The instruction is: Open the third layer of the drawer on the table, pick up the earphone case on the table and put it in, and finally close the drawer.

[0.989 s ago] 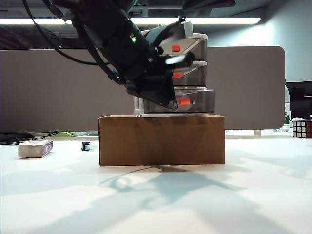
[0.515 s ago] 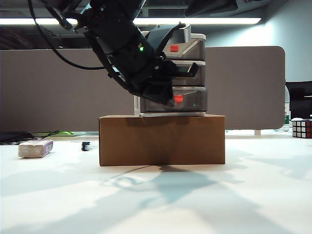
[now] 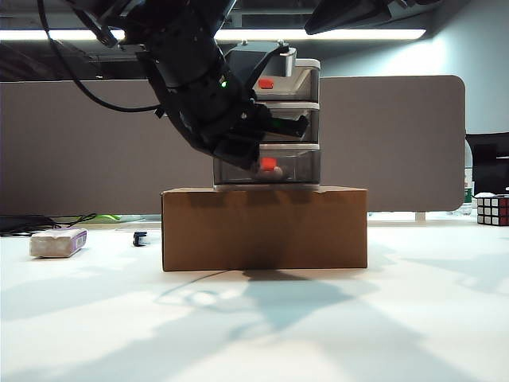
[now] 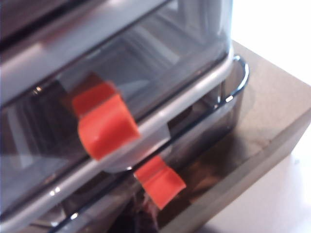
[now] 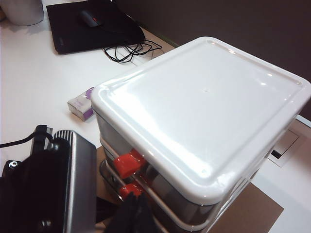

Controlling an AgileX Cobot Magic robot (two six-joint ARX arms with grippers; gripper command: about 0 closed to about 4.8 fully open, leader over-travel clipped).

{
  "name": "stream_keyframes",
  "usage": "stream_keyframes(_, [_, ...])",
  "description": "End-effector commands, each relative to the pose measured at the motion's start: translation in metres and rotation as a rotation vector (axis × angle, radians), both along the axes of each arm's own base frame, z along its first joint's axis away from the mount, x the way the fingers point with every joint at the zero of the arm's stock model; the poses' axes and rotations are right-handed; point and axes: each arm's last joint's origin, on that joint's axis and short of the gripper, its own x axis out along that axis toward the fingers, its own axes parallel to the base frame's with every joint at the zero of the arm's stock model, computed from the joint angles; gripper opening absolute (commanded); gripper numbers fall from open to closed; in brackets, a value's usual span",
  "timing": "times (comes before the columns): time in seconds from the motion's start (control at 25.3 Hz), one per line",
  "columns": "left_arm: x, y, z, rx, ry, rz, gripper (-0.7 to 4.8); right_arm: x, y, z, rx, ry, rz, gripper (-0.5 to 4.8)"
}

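The white desk point(image 3: 398, 318) carried a brown cardboard box point(image 3: 264, 228), and on top of it stood the drawer point(image 3: 302, 119). The left end effector point(image 3: 258, 163) was pressed against the third layer point(image 3: 298, 163), jaws closed, gripping its red handle. The right end effector was above the unit, partly in sight. The earphone case was visible inside the third layer.

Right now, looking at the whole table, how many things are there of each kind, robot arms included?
Robot grippers: 2, left gripper at the lowest drawer, right gripper above the unit
Drawer units: 1, drawer with 3 tiers
Cardboard boxes: 1, cardboard box
Greyish-white blocks with purple end: 1, block
Puzzle cubes: 1, cube
Small dark items: 1, dark item
Earphone cases: 1, case inside the lowest drawer
Total: 8
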Motion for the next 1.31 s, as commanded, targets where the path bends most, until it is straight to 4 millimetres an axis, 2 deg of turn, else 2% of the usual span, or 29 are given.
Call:
stream_keyframes(0.04, [-0.009, 0.001, -0.002, 0.039, 0.067, -0.036, -0.06, -0.002, -0.001, 0.002, -0.011, -0.005, 0.005, -0.06])
stream_keyframes(0.12, [-0.017, 0.006, -0.003, 0.039, 0.098, -0.072, -0.06, -0.007, -0.002, 0.005, -0.030, -0.016, 0.014, -0.06])
stream_keyframes(0.2, [-0.033, 0.015, -0.002, 0.010, 0.098, -0.086, -0.06, -0.014, -0.005, 0.010, -0.024, -0.038, 0.011, -0.06])
stream_keyframes(0.32, [-0.059, 0.042, 0.011, -0.049, 0.055, -0.075, -0.06, -0.030, -0.014, 0.023, -0.029, -0.070, -0.040, -0.06])
stream_keyframes(0.4, [-0.088, 0.074, 0.027, -0.127, -0.010, -0.074, -0.06, -0.053, -0.024, 0.033, -0.026, -0.093, -0.060, -0.06])
stream_keyframes(0.44, [-0.109, 0.098, 0.036, -0.180, -0.069, -0.079, -0.06, -0.069, -0.032, 0.035, -0.011, -0.116, -0.068, -0.06])
stream_keyframes(0.51, [-0.128, 0.119, 0.040, -0.234, -0.128, -0.085, -0.06, -0.087, -0.039, 0.030, 0.018, -0.124, -0.076, -0.06])
stream_keyframes(0.55, [-0.146, 0.138, 0.039, -0.286, -0.178, -0.087, -0.06, -0.105, -0.047, 0.020, 0.050, -0.124, -0.084, -0.06])
stream_keyframes(0.63, [-0.165, 0.158, 0.032, -0.365, -0.240, -0.084, -0.06, -0.128, -0.058, 0.000, 0.092, -0.127, -0.139, -0.06])
stream_keyframes(0.87, [-0.188, 0.189, 0.000, -0.469, -0.336, 0.036, -0.06, -0.166, -0.078, -0.054, 0.136, -0.187, -0.253, -0.06])
stream_keyframes(0.95, [-0.191, 0.194, -0.010, -0.487, -0.352, 0.041, -0.06, -0.174, -0.081, -0.074, 0.144, -0.207, -0.272, -0.06])
stream_keyframes(1.11, [-0.188, 0.189, -0.024, -0.452, -0.304, 0.041, -0.06, -0.184, -0.086, -0.108, 0.171, -0.231, -0.293, -0.06])
stream_keyframes(1.27, [-0.186, 0.188, -0.031, -0.428, -0.303, 0.041, -0.06, -0.187, -0.087, -0.138, 0.237, -0.192, -0.335, -0.06])
stream_keyframes(1.31, [-0.185, 0.187, -0.034, -0.422, -0.316, 0.042, -0.06, -0.184, -0.085, -0.151, 0.234, -0.157, -0.319, -0.06])
